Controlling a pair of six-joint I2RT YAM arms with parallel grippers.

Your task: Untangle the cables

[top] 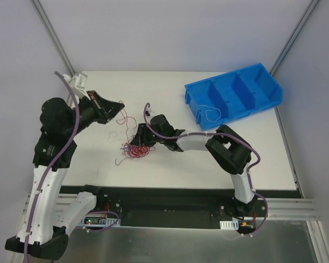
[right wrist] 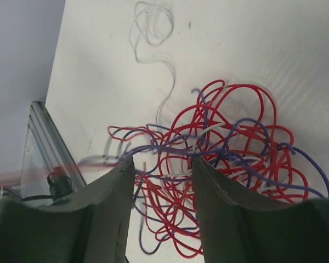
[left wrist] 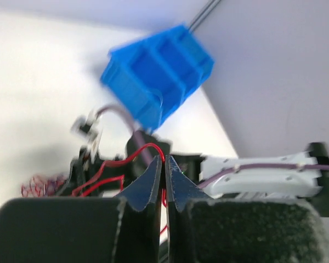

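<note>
Mid-table, the cable tangle (top: 134,149) sits under the right gripper (top: 141,137) — jaws apart, straddling loose strands, likely to pin the bundle. Raised aside, the left gripper (top: 116,108) is clamped on a red strand (left wrist: 147,146) — probably to draw it free.

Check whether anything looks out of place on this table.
Mostly the cables: a knotted red heap in the middle of the table, with one red strand pinched in the shut left gripper. The blue bin sits skewed to the table edges, with a white cable in one compartment. Nothing looks damaged.
</note>
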